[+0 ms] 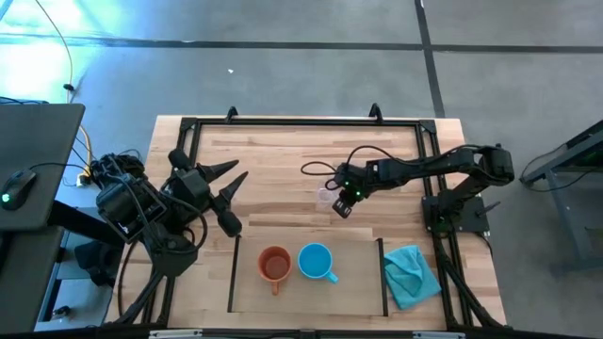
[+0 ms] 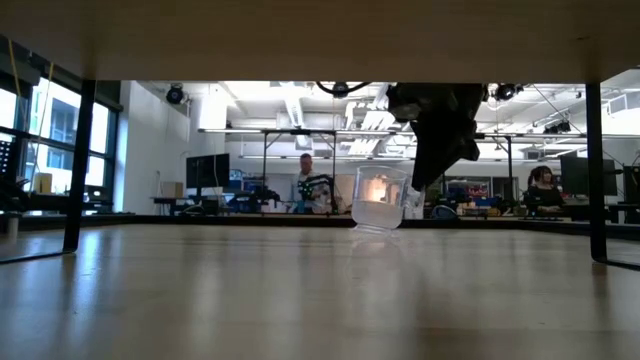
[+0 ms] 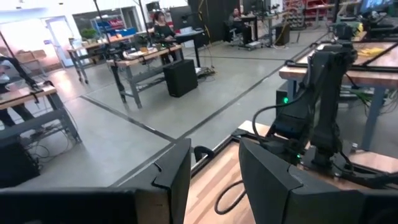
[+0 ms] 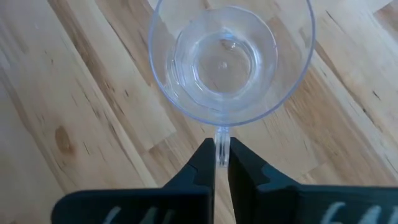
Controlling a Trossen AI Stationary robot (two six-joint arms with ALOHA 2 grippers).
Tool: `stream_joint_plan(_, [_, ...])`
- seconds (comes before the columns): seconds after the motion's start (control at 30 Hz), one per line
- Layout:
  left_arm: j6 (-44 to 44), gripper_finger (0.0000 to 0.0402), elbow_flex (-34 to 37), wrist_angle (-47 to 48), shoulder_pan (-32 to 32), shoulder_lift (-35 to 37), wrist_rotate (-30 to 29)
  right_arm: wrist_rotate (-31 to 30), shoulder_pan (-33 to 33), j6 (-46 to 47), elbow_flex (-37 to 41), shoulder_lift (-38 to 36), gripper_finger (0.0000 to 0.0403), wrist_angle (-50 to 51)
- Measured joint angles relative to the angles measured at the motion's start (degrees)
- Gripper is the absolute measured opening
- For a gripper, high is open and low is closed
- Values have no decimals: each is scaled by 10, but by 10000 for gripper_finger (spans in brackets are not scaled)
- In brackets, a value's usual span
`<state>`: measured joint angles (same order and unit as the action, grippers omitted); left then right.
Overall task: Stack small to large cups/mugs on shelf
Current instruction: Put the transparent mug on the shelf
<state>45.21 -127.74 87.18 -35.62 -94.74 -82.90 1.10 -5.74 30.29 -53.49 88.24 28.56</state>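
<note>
A clear glass cup (image 4: pixel 227 62) stands on the tabletop near its middle, also seen as the glass cup (image 1: pixel 327 196) from above and the glass cup (image 2: pixel 380 200) from table height. My right gripper (image 4: pixel 221 165) is shut on it, slanting down. An orange mug (image 1: pixel 274 265) and a blue mug (image 1: pixel 316 261) stand upright side by side on the pale shelf panel (image 1: pixel 358 292) at the near edge. My left gripper (image 1: pixel 229 193) is raised over the table's left part, open, with nothing between its fingers. My right gripper pinches the glass cup's thin handle (image 4: pixel 222 144) between its two fingers. The fingers come slanting down from the table's right side. The cup is mouth up with its base on the tabletop (image 2: pixel 376 226).
A teal cloth (image 1: pixel 412 273) lies at the near right, beside the shelf panel's black strip. A black metal frame (image 1: pixel 301 121) runs around the table's far and side edges. A black cable (image 1: pixel 320 169) on my right arm loops in the air above the table. People sit in the room beyond.
</note>
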Motion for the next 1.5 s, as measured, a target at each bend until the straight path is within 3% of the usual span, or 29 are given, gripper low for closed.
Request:
stream_joint_plan(0.13, [0,124,0,-4,0,0,16,0,0,8,0,-6,3,1])
stream_joint_plan(0.57, [2,124,0,-5,0,0,152,-32,-6,-36,-93,-9,1,110])
stream_joint_plan(0.8, [3,124,0,-22,0,0,184,-33,-6,-38,-129,-9,0,173])
stream_joint_plan(1.13, [-64,124,-5,-71,0,0,138,-46,-6,-32,-236,-9,0,318])
stream_joint_plan(1.5, [-90,124,-5,-36,0,0,22,-75,10,61,-395,-9,0,516])
